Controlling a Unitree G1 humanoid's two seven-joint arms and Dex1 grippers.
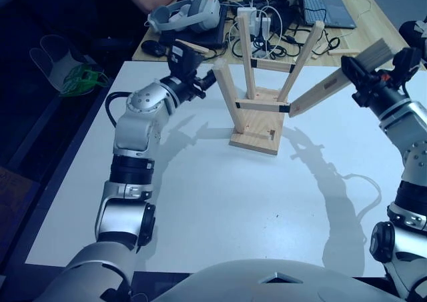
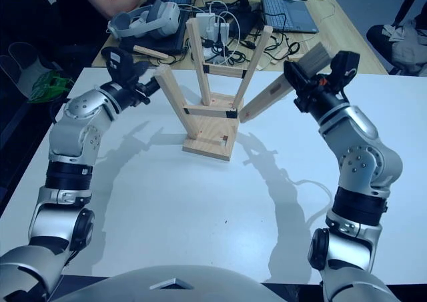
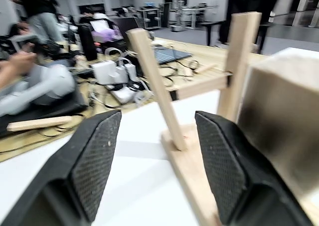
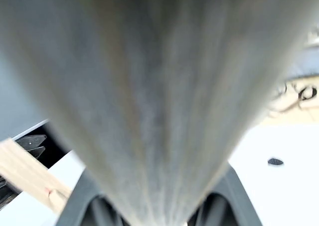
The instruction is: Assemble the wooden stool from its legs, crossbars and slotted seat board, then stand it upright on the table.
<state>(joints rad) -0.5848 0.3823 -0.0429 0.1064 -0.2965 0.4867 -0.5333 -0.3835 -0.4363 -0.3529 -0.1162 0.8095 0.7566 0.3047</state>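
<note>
The part-built stool stands upside down at the back middle of the white table, its seat board (image 1: 253,142) flat on the surface. Three legs (image 1: 230,99) rise from it, joined by crossbars (image 1: 260,106). My left gripper (image 1: 205,82) hovers open just left of the nearest leg's top; the left wrist view shows its fingers (image 3: 97,161) apart with nothing between them and the stool leg (image 3: 154,86) beyond. My right gripper (image 2: 313,82) is shut on a loose wooden leg (image 2: 273,97), held slanted, its lower end close to the stool's right side. This leg (image 4: 149,86) blocks the right wrist view.
Behind the table runs a wooden desk with laptops, cables, a white headset (image 1: 183,12) and a spare wooden piece (image 1: 193,47). The white table (image 1: 220,215) spreads bare in front of the stool. Its left edge drops to a dark floor.
</note>
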